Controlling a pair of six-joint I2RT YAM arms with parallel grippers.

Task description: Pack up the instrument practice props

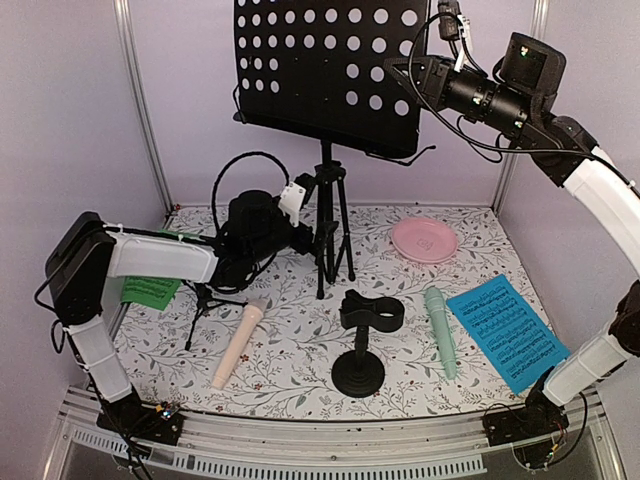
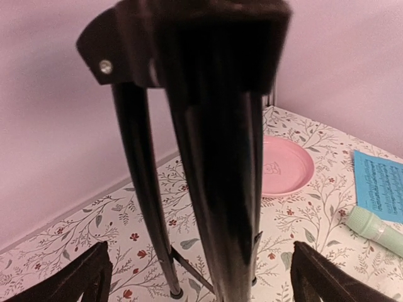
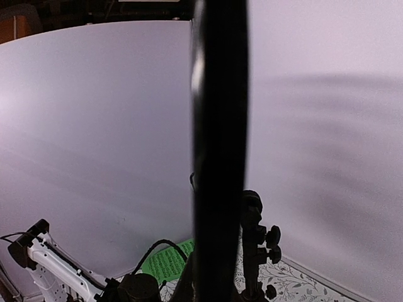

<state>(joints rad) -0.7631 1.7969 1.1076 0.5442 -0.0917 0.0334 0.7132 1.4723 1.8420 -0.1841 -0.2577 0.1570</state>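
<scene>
Overhead, the music stand rises mid-mat, its perforated black metal desk close to the back wall. The right gripper is pinched shut on that desk's right edge. The left gripper reaches in at the tripod legs. Open floral mat lies in front, where the beige microphone, a round-based mic holder, the mint microphone and the blue page lie, the last two close together. The green page sits by the left wall, and the pink plate lies further back. Left wrist: the spread fingers flank the glossy legs without touching them. Right wrist: the desk's thin dark edge runs upright, and the fingers are unseen.
</scene>
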